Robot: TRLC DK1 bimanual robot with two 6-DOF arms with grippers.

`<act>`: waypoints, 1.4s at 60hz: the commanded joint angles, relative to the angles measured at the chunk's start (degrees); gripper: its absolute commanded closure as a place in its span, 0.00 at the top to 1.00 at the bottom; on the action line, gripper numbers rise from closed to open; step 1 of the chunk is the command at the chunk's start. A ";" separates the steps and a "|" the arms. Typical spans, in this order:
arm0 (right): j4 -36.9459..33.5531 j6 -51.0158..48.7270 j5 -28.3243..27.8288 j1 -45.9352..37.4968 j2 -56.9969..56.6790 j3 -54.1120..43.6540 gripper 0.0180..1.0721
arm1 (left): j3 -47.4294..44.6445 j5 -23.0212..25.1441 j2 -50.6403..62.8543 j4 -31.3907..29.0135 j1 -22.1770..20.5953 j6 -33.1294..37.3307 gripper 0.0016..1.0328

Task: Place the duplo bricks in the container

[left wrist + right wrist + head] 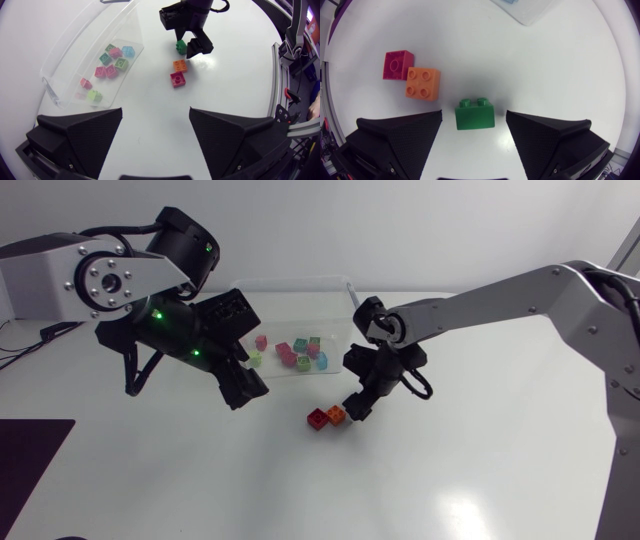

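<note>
right gripper [359, 406] over white table [470, 470]

White table [200, 480], smooth and slightly glossy, with a pale patch of glare toward the near right corner. Dark, near-black rectangle [30, 470] at the near left corner; unclear whether on the tabletop or past its edge. Short black cable [50, 331] near the far left edge. Grey slotted metal rail [274, 70] along one side of the table in the left wrist view.
</note>
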 commanded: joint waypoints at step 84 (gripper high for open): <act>-4.54 7.18 -4.65 -3.05 -15.12 11.19 0.27 | -4.23 4.60 9.74 4.02 -7.95 -3.05 0.90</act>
